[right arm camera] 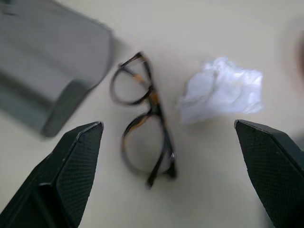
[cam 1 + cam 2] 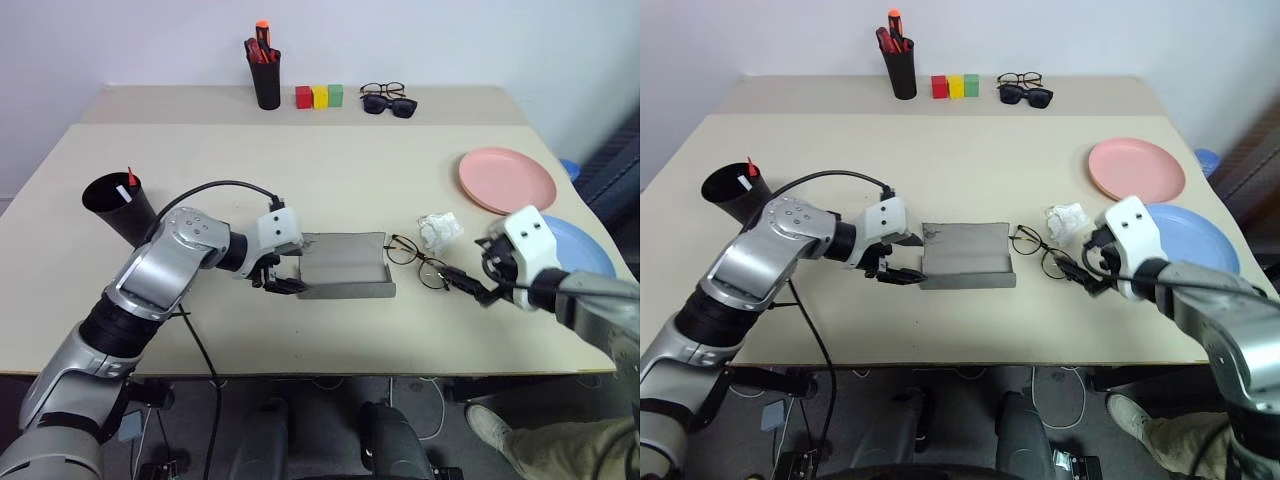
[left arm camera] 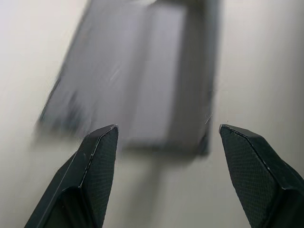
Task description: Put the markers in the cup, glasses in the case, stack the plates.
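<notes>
The dark tortoiseshell glasses (image 2: 417,262) lie at centre-right on the beige bench (image 2: 330,170), just left of the released right pincer (image 2: 470,284). Left of them the grey hard-shell case (image 2: 342,265) lies open, the released left pincer (image 2: 278,283) at its left end.

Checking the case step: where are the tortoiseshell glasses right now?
In the left eye view, the glasses lie on the table right of centre, between the open case and the right gripper, beside crumpled paper.
</notes>
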Available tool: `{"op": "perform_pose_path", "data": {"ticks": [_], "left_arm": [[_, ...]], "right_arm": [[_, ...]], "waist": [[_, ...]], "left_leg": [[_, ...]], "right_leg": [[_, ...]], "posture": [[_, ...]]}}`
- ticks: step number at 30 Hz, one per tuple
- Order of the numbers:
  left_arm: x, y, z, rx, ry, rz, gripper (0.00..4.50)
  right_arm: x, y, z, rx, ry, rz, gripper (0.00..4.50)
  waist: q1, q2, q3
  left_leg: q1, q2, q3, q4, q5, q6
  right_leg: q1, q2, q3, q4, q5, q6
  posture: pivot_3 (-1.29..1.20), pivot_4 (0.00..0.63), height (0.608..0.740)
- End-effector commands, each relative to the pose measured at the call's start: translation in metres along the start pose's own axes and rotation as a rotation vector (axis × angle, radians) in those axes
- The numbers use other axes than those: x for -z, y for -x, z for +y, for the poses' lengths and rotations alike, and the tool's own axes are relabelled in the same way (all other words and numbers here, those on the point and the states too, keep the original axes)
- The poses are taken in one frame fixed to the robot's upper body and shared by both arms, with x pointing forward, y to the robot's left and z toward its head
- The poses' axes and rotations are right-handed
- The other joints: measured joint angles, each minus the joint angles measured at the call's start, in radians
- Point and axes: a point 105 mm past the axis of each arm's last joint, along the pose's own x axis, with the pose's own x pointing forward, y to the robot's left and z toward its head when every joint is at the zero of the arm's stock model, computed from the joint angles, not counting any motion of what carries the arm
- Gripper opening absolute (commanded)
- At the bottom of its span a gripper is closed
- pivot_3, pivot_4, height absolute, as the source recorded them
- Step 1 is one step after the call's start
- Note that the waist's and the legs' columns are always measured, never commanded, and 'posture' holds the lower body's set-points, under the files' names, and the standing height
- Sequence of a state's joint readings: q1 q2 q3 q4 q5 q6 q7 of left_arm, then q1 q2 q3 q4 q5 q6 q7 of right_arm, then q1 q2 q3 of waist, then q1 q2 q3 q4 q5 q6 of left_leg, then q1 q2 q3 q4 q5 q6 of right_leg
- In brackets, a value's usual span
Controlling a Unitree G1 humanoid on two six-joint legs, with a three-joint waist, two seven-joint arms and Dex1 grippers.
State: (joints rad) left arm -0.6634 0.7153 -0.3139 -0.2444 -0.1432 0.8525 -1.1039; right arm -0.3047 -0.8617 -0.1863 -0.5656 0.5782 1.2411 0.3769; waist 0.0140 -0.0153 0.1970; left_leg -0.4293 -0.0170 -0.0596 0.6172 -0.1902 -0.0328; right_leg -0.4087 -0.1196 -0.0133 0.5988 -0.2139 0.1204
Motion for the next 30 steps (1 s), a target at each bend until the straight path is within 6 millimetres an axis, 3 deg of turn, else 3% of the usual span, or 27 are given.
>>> {"op": "perform_pose_path", "data": {"ticks": [1,6,15,24,30], "left_arm": [[0.001,0.013,0.006,-0.098,0.045,-0.007,3.45],[0.011,0.016,0.001,-0.140,0.108,0.011,3.45],[0.015,0.024,-0.010,-0.175,0.149,0.020,3.45],[0.021,0.036,-0.023,-0.200,0.169,0.012,3.45],[0.010,0.055,-0.033,-0.289,0.014,-0.243,3.45]], "right_arm": [[-0.001,-0.010,-0.003,0.055,-0.014,0.116,4.50],[-0.006,-0.028,0.000,0.043,-0.028,0.168,4.50],[-0.004,-0.044,-0.002,0.004,-0.019,0.195,4.50],[-0.015,-0.059,0.006,-0.057,0.000,0.164,4.50],[-0.017,-0.066,0.008,-0.075,0.006,0.160,4.50]], "waist": [[-0.001,0.000,0.000],[-0.003,-0.001,0.000],[-0.011,-0.001,0.000],[-0.030,-0.001,0.000],[-0.029,-0.001,0.000]], "left_leg": [[0.000,0.000,0.000,0.000,0.000,0.000],[-0.003,-0.001,0.000,0.002,0.000,0.000],[-0.002,-0.001,0.000,0.002,0.000,0.000],[-0.002,-0.001,0.000,0.002,0.000,0.000],[-0.002,0.000,0.000,0.002,0.000,0.000]], "right_leg": [[0.000,0.000,0.000,0.000,0.000,0.000],[-0.001,0.000,0.000,-0.001,0.000,0.000],[-0.001,0.000,0.000,0.001,0.000,0.000],[-0.002,0.000,0.000,0.002,0.000,0.001],[-0.002,0.000,0.000,0.002,0.000,0.000]], "posture": [[0.00,0.150,0.740],[0.00,0.150,0.740],[0.00,0.150,0.740],[0.00,0.150,0.740],[0.00,0.150,0.740]]}}
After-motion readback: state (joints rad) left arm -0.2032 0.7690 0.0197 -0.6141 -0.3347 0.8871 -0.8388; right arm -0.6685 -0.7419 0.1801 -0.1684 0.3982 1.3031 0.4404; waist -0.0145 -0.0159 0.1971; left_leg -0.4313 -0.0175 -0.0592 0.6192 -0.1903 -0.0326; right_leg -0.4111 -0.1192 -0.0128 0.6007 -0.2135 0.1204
